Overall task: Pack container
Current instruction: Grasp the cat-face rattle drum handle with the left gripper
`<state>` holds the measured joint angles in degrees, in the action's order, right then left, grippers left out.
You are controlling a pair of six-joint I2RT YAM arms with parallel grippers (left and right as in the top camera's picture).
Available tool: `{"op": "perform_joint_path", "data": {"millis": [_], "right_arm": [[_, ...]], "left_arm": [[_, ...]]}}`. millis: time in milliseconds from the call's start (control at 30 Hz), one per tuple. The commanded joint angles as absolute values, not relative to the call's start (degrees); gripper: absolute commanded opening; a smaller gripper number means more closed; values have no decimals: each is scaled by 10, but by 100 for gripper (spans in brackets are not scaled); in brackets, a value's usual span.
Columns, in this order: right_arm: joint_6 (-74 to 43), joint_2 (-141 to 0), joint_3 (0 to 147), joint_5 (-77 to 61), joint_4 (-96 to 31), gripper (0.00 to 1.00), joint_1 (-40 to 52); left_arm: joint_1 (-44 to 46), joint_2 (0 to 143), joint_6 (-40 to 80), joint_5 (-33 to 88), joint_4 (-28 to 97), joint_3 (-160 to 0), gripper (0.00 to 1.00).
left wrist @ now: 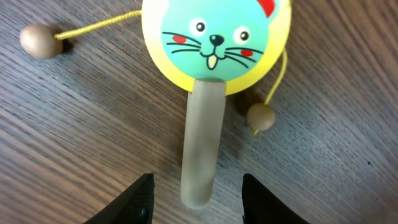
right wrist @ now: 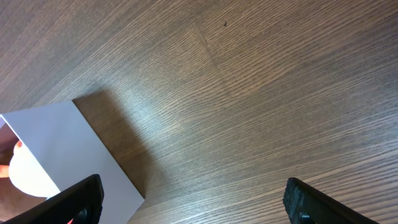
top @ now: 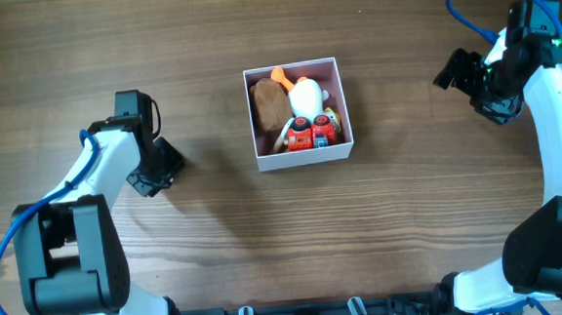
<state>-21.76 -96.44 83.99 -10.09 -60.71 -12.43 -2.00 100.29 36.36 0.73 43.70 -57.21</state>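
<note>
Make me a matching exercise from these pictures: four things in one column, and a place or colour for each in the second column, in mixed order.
1. cat rattle
2. red car
3. box
4. right gripper

A. white outside, pink inside
B. open, above the bare table
C. lying on the table, outside the box
D. inside the box

Pairs: 1-C, 2-D, 3-A, 4-B.
</note>
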Motion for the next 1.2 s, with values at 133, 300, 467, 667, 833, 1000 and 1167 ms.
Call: {"op": "perform_joint_path", "data": {"millis": [133, 300, 467, 667, 833, 1000, 1167], "right_arm": [[-211, -968, 839, -100, -607, 92, -122], [-211, -968, 839, -100, -608, 91, -122], [-212, -968, 839, -100, -609, 91, -122], [-211, -968, 839, -100, -612, 91, -122], [-210, -968, 839, -100, -613, 91, -122], [-210, -968, 839, -100, -613, 91, -122], [-211, -968, 839, -100, -613, 91, -122]], "left_arm": [[-22, 1013, 380, 1, 430, -561, 42], [-22, 1024, 380, -15, 423, -561, 42], [-24, 1047, 380, -16, 401, -561, 39], [-27, 1047, 357, -9, 395, -568, 4], [-27, 1030, 310, 30, 450, -620, 4], [-3, 980, 216, 106, 548, -734, 4], [63, 926, 110, 180, 554, -797, 4]]}}
